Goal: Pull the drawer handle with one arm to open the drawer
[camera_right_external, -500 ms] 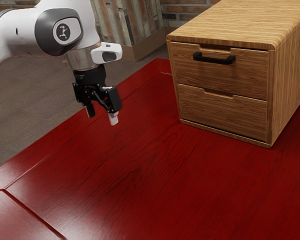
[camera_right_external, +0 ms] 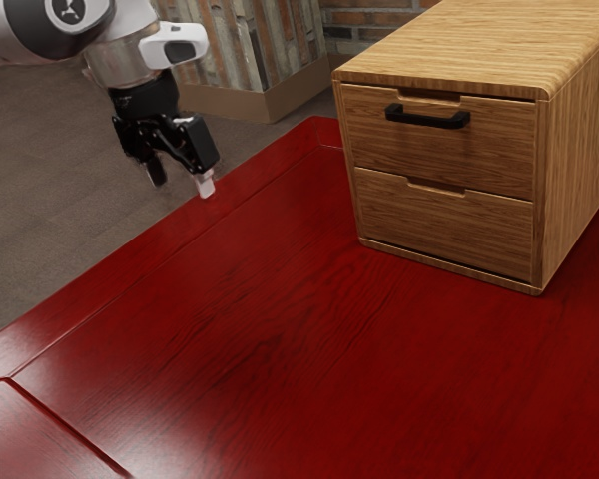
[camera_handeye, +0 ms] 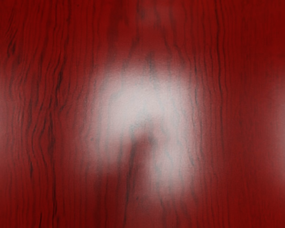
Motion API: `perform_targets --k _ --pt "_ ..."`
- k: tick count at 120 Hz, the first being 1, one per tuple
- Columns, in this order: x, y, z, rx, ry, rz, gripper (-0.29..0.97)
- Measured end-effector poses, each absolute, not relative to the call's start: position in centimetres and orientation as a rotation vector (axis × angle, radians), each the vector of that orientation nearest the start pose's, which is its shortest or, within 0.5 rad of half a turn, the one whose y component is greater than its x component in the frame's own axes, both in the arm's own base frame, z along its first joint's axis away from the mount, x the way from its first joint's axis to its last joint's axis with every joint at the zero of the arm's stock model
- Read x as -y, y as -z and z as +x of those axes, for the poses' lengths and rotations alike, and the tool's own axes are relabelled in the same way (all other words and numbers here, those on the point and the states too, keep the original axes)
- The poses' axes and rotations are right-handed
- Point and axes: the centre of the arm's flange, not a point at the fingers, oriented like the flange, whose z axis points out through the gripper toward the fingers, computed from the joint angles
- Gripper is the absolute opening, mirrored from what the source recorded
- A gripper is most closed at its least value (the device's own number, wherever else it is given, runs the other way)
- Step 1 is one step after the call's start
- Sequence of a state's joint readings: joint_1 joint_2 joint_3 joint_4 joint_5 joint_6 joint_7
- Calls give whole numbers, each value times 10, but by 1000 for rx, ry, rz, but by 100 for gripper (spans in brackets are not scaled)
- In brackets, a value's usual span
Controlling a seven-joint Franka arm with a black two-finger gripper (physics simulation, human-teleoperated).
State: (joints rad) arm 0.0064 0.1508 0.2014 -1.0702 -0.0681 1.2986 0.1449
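— Where did we have the fingers [camera_right_external: 206, 184]?
— At ten o'clock in the exterior view, above the red desk [camera_right_external: 280, 329], spread apart and holding nothing.
— And the handle [camera_right_external: 427, 117]?
— Black, at two o'clock on the top drawer [camera_right_external: 439, 150] of the wooden cabinet [camera_right_external: 499, 50], well apart from us. We saw that drawer shut.

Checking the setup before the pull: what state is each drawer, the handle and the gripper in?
Upper drawer: shut, front flush with the cabinet.
Lower drawer: shut.
Black handle: untouched, on the upper drawer.
Gripper: open, empty, above the red table, well apart from the cabinet.
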Motion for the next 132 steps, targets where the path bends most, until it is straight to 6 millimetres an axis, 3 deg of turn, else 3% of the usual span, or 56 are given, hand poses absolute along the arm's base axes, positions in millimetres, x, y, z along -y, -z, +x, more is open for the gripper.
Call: perform_targets --k 14,28,52,80,109,118,132 --pt "-103 -754 537 110 111 -3177 68" --pt "-94 -752 535 103 68 -3191 68" --pt "-102 -749 531 149 18 -3192 68" --pt "-102 -744 534 165 -4 -3192 68" --pt "-116 -731 539 214 -44 -3185 68" --pt "-115 -732 545 94 8 -3191 68" --pt "-92 -736 556 -351 115 -3176 68"
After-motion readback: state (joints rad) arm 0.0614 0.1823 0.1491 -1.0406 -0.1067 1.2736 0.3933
